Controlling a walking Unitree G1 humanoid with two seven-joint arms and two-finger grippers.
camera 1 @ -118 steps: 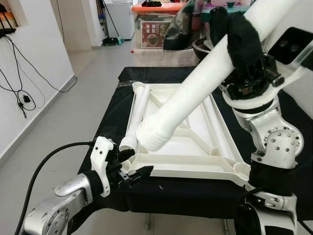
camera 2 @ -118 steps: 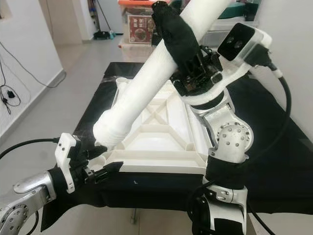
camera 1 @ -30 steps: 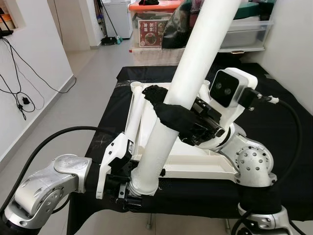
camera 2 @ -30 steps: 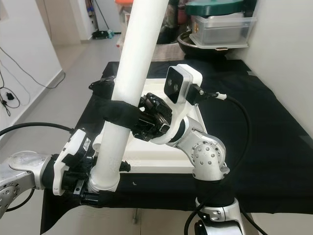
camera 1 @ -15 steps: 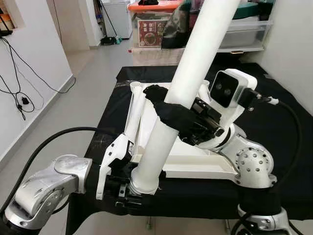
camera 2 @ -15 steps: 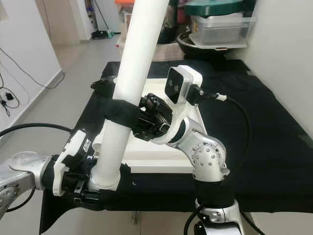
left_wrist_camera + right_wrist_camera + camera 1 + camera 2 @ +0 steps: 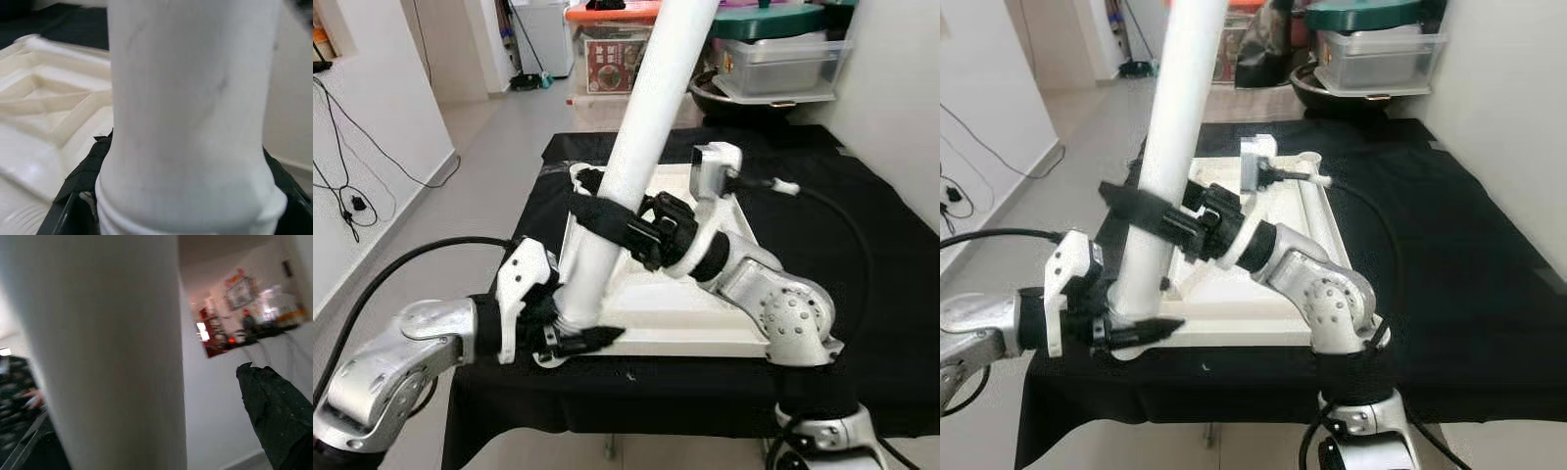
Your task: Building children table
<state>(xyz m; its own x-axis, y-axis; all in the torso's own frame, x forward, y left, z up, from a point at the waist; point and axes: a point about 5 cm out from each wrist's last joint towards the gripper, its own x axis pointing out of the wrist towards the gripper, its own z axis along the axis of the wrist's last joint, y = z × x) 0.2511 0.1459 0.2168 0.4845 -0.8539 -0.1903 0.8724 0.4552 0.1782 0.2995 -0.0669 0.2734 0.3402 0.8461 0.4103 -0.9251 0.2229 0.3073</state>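
A long white table leg [image 7: 636,127] stands nearly upright, leaning a little to the right. Its ribbed lower end [image 7: 186,215] sits at the near-left corner of the upturned white tabletop [image 7: 685,323]. My left gripper [image 7: 570,331] is shut on the leg's base, with one black finger [image 7: 592,340] lying under it. My right gripper [image 7: 602,215] is open around the leg about a third of the way up, with a gap between one finger and the leg. The right arm reaches across the tabletop from the right. Another loose white leg [image 7: 1317,211] lies along the tabletop's right rim.
The tabletop lies on a work table covered in black cloth [image 7: 871,255], with bare cloth to its right. Plastic storage boxes [image 7: 773,59] are stacked behind. Open floor [image 7: 480,166] and a white wall with hanging cables [image 7: 352,196] are on the left.
The leg's lower end has moved from off the table's front edge onto the tabletop's near-left corner. The leg stands steeper now, and only the left gripper has kept hold of it.
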